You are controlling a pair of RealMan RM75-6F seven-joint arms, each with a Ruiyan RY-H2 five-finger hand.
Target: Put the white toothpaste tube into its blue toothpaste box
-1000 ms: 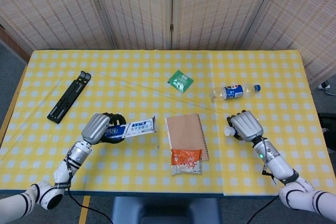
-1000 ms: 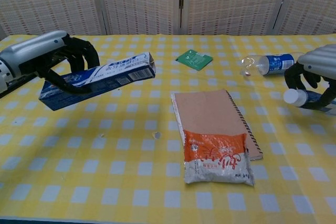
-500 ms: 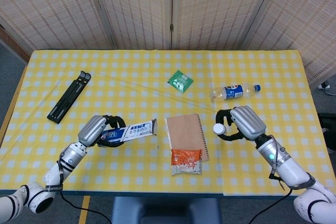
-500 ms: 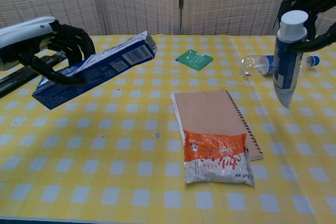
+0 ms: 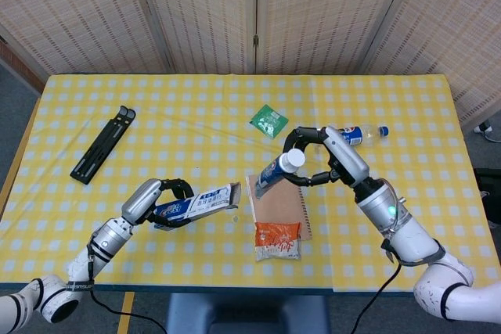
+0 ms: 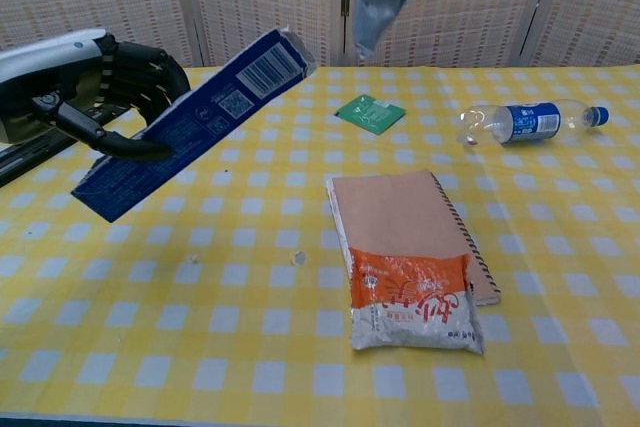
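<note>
Toothpaste tube (image 5: 275,170) sat in my right hand (image 5: 329,158), white with blue print and a white cap at the upper end, my fingers wrapped round it just below the cap. I held it raised above the table, tilted so its flat crimped end pointed down and to the left, over the far-left corner of the brown notebook (image 5: 277,201). In the chest view only the tube's lower part showed at the top edge, and my right hand was out of that picture.

My left hand (image 5: 150,201) gripped the blue toothpaste box (image 5: 197,202) round its rear half, fingers curled over the top. The box was lifted off the yellow checked tablecloth (image 5: 196,115) and slanted, its open end raised and turned toward the tube. From the head view, the open end and the tube's crimped end were near each other but apart; the tube was not yet inside.

On the notebook's near end lay an orange and white snack packet (image 5: 279,241), overhanging toward me. A green sachet (image 5: 268,121) lay farther back on the cloth, and a clear plastic bottle (image 5: 357,135) with a blue label lay on its side behind my right hand. A black folding stand (image 5: 102,144) lay at the far left, well apart from everything else.
</note>
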